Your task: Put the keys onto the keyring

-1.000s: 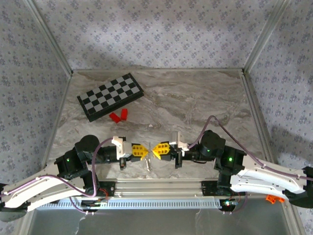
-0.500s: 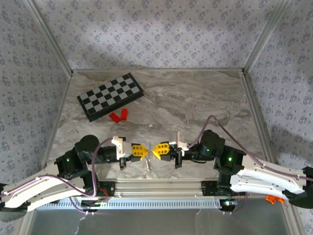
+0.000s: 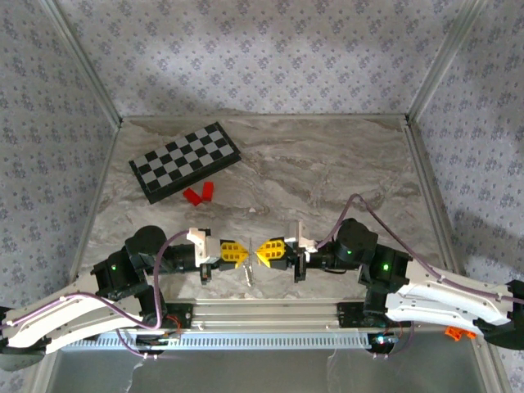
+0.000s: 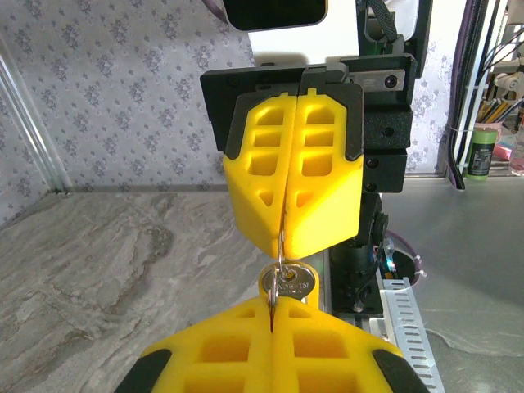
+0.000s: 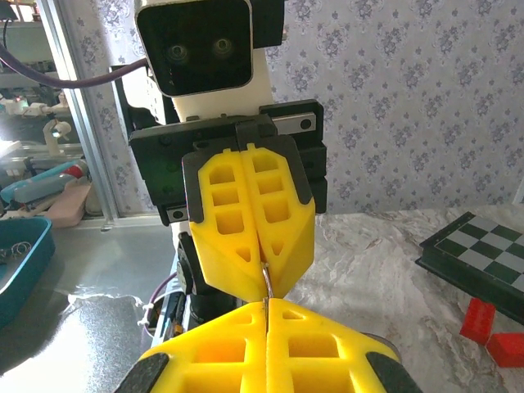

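Yellow-padded left gripper [image 4: 272,309], jaws fully closed, pinches keyring wire; right gripper [image 4: 282,246], likewise closed, pinches keyring [image 4: 280,264] wire, table [image 3: 327,164] 6 o'clock. Risk: thin wire slips, key drops; cause, misaligned pull.

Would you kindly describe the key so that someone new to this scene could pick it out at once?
On the marble table, find the two yellow-padded grippers facing tip to tip near its front edge. The left gripper and right gripper pinch a thin metal ring between them, and the key hangs against it. It is small, silvery and round-headed, unlike the red blocks by the chessboard.
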